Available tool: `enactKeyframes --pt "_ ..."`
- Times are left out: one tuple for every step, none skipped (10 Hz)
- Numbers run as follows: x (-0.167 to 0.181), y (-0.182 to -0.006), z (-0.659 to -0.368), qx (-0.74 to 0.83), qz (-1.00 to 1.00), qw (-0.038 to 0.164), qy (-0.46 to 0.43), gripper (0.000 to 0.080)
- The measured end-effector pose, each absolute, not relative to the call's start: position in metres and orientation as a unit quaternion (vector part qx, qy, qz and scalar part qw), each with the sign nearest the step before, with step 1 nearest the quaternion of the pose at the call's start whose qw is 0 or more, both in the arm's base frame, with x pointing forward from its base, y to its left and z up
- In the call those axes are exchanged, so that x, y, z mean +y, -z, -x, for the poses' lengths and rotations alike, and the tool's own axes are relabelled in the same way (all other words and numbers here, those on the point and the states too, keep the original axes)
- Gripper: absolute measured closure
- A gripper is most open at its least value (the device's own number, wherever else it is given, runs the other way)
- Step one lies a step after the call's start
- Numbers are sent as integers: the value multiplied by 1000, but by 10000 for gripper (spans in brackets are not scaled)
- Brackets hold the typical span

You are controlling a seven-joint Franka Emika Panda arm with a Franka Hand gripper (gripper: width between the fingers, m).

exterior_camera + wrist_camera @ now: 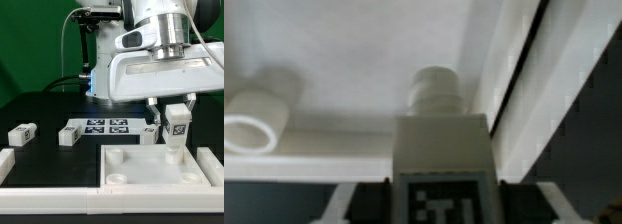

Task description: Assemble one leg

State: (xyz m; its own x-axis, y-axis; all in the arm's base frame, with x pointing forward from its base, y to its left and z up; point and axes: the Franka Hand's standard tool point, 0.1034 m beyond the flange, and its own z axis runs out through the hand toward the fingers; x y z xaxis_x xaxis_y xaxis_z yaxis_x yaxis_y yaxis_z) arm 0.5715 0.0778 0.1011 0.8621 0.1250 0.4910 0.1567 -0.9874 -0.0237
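Observation:
My gripper (177, 118) is shut on a leg (177, 125), a small white peg with a black-and-white tag, and holds it upright over the far right corner of the large white square piece (150, 170). In the wrist view the leg (443, 150) fills the middle between my fingers, and its screw end points at the corner socket (438, 85). A second socket (256, 115) shows to the side. Whether the leg's tip touches the socket I cannot tell.
Other legs lie on the black table: one (21, 132) at the exterior view's left, one (69, 135) beside the marker board (105, 126), one (148, 133) near the square piece. White rails (50, 200) run along the front and the left (4, 160).

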Motion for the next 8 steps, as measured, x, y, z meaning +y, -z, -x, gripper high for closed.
enactKeyframes --pt "76 -95 -566 -71 959 28 272 509" --pt "79 -94 -567 -73 960 29 269 509" --pt "82 -94 -571 -74 959 32 271 509" --pt "88 -91 -577 -75 958 36 273 509" --pt "97 -89 -585 -77 958 40 275 509" --pt "105 -86 -591 -77 957 43 277 509" --pt "106 -81 -592 -76 957 44 276 509" --pt "107 -81 -594 -76 956 44 280 509"
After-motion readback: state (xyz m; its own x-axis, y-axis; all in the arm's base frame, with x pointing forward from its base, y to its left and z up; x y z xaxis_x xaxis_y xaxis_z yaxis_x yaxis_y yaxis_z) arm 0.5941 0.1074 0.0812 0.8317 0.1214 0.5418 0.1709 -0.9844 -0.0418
